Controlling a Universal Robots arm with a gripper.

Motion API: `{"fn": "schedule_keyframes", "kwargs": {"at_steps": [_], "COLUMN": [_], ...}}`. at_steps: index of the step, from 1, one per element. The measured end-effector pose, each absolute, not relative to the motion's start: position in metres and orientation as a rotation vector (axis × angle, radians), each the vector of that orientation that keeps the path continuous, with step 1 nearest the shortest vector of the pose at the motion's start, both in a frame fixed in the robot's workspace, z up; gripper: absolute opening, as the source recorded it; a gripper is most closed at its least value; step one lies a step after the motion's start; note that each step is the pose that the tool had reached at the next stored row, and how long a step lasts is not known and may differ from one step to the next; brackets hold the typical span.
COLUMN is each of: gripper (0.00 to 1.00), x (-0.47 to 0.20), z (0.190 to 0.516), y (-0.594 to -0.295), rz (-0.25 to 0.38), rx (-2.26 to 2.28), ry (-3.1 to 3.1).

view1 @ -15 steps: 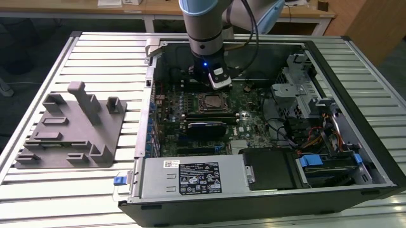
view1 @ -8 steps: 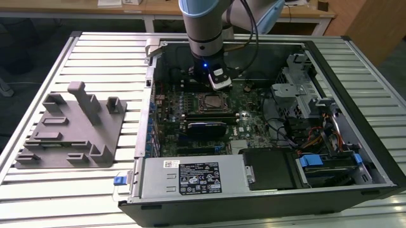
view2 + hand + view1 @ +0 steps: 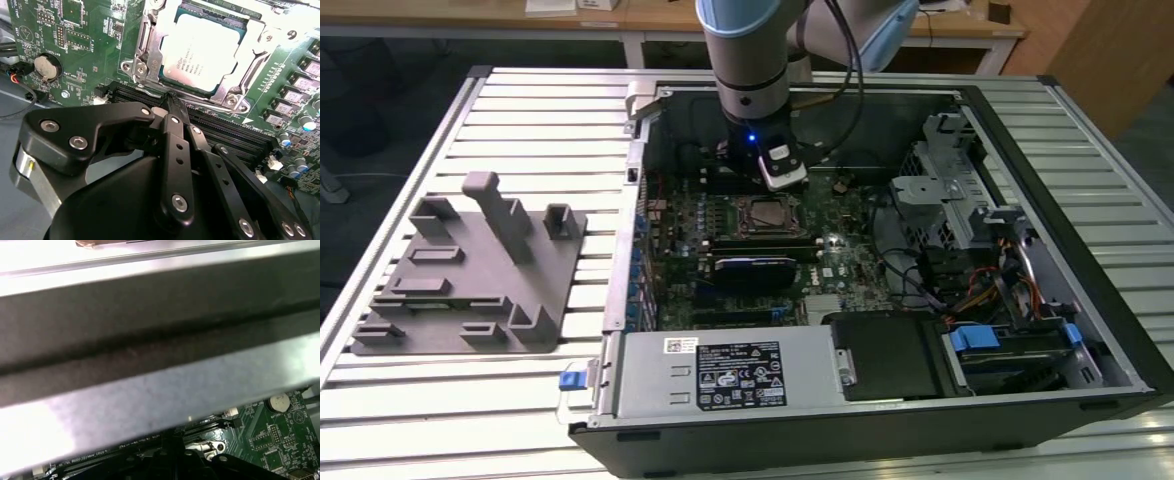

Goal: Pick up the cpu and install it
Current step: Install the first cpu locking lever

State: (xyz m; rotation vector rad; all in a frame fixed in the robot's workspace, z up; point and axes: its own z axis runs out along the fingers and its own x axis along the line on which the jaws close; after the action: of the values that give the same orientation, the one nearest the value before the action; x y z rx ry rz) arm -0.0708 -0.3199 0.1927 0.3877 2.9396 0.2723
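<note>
The cpu sits seated in the motherboard socket, and the gripper hangs just beside it, fingers pinched together, holding nothing.

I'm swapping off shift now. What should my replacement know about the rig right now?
Claw: fingers look closed together, holding nothing, tip just off the socket's edge, above the memory slots.
Cpu: already lying flat in the socket on the motherboard, inside the open case; the metal frame sits around it.
Done: cpu picked up and placed in the socket.
Left: whether the retention frame is latched cannot be told from these views; check it before moving on.
Grey fixture sits on the table at the exterior view's left.
</note>
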Motion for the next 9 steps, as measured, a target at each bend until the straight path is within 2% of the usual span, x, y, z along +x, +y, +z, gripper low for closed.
{"fn": "schedule_keyframes", "kwargs": {"at_steps": [9], "gripper": [0.11], "x": [-0.0708], "z": [0.1945], "y": [-0.3198], "rz": [0.271], "rx": [0.399], "ry": [2.937]}}
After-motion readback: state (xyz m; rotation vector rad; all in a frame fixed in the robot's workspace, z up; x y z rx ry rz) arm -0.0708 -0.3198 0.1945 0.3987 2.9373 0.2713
